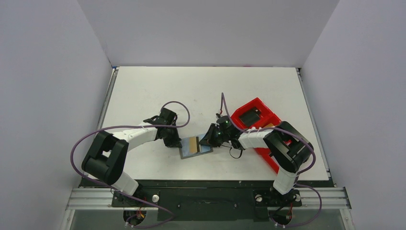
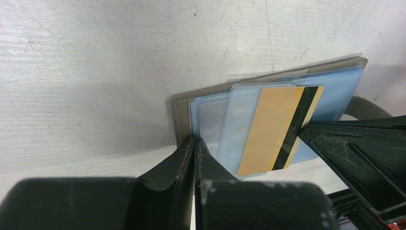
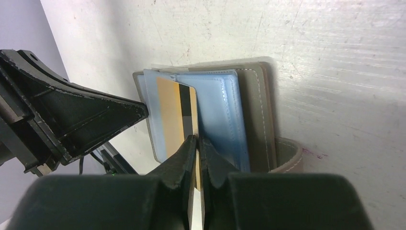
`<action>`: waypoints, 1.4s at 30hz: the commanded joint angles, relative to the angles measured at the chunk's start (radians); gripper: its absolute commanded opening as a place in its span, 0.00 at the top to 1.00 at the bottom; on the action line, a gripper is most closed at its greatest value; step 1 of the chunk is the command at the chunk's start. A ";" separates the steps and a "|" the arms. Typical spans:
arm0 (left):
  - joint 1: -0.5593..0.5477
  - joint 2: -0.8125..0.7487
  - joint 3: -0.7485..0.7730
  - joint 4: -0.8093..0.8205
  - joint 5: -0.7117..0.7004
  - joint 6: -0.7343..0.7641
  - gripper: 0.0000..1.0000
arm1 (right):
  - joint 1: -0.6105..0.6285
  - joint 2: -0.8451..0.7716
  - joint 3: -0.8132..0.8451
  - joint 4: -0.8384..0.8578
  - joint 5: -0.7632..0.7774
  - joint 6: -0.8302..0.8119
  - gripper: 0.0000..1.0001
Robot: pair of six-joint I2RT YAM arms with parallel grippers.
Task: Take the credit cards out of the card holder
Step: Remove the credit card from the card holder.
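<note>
The grey card holder (image 1: 203,150) lies open on the table between both arms, blue-grey pockets up. A yellow-orange credit card (image 1: 193,144) with a black stripe sticks partway out of a clear pocket. My left gripper (image 1: 175,140) is shut on the holder's left edge (image 2: 183,117), its jaws pinched on the grey cover and blue lining. My right gripper (image 1: 209,140) is shut on the card's edge (image 3: 187,112). In the left wrist view the card (image 2: 273,127) lies across the pockets, with the right gripper's finger (image 2: 354,143) at its right.
A long red plastic tray (image 1: 268,124) stands at the right with a black rectangular block (image 1: 249,116) in its far compartment. The holder's tab loop (image 3: 287,155) curls up beside the right gripper. White walls enclose the table.
</note>
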 commanded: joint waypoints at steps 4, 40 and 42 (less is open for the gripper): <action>0.003 0.040 -0.002 -0.041 -0.042 0.031 1.00 | -0.007 -0.010 -0.006 0.026 0.003 -0.024 0.82; 0.005 0.048 0.009 -0.047 -0.044 0.038 1.00 | -0.018 0.003 0.006 0.012 -0.021 -0.046 0.99; 0.005 0.049 0.009 -0.047 -0.044 0.038 1.00 | -0.026 -0.011 -0.002 -0.003 -0.017 -0.056 1.00</action>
